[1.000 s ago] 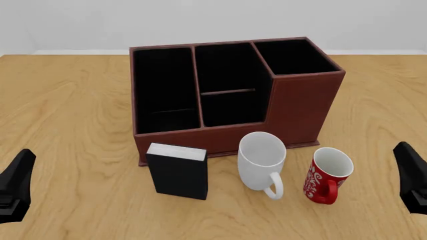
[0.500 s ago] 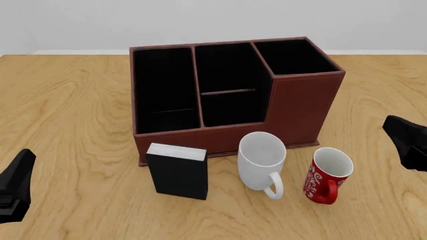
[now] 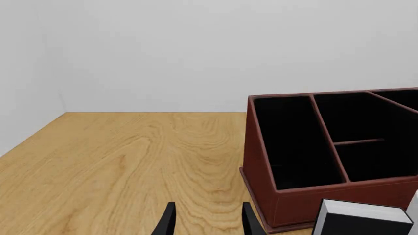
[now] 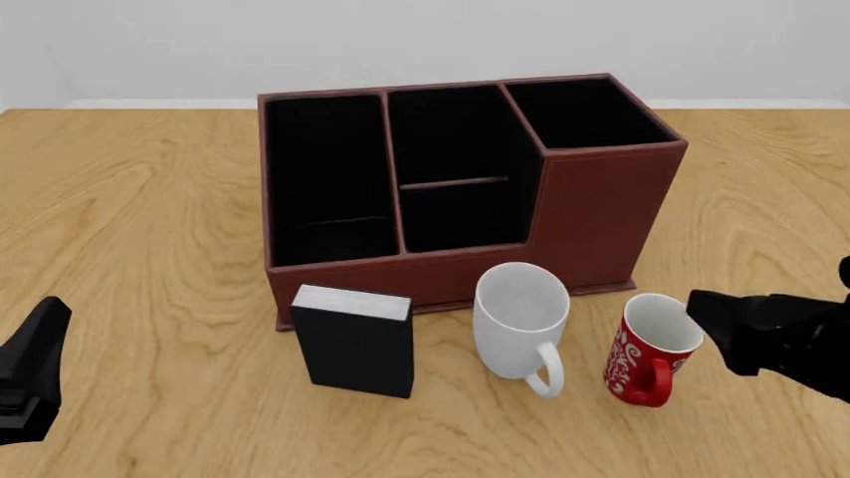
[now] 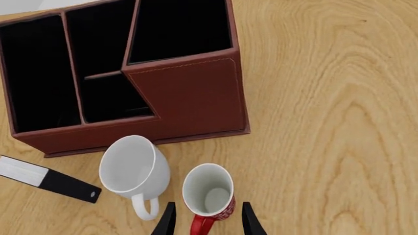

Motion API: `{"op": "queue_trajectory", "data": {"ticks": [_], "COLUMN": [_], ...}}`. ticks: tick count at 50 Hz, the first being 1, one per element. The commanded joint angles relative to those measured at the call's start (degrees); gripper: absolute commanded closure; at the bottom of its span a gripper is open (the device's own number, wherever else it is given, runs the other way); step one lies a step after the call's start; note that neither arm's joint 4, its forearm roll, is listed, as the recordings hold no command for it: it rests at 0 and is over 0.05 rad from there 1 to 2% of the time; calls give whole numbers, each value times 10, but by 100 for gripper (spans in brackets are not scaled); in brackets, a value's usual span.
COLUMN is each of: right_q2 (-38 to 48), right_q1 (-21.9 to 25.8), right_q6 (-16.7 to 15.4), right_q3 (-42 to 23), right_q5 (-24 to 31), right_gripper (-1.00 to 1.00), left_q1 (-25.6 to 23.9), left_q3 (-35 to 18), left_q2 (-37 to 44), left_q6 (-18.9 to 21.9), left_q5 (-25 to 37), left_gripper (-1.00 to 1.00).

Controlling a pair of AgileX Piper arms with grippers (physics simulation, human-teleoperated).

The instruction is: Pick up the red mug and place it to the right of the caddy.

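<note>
Mug (image 4: 652, 348) stands upright just in front of the caddy (image 4: 604, 204), beside the white mug (image 4: 521, 321). Your right gripper (image 5: 205, 221) hangs above it, fingers spread and empty. Your left gripper (image 3: 205, 221), also parted, holds nothing.

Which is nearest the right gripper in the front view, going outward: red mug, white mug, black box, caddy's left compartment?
Nearest first from the right gripper:
1. Red mug, just left of the fingertips.
2. White mug, next one left, standing beside the red mug.
3. Black box, farther left, in front of the caddy.
4. Caddy's left compartment, far back-left.
</note>
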Motion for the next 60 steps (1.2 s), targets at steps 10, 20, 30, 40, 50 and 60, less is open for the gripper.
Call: {"op": "queue_trajectory", "data": {"ticks": [10, 20, 30, 40, 50, 60], "right_q2": [5, 40, 75, 112, 135, 155], "right_q1": [12, 27, 30, 38, 47, 52], "right_q6": [29, 60, 74, 93, 108, 119], "right_q3": [34, 50, 69, 90, 102, 114], "right_q5": [24, -7, -46, -86, -108, -129], "right_gripper": [-100, -100, -100, -100, -100, -100], "left_q1": [0, 0, 0, 0, 0, 0], "left_q3": [0, 0, 0, 0, 0, 0], "left_q2": [0, 0, 0, 0, 0, 0], "left_q6": [0, 0, 0, 0, 0, 0], "left_q5": [0, 0, 0, 0, 0, 0], "left_gripper": [-100, -100, -100, -100, -100, -100]}}
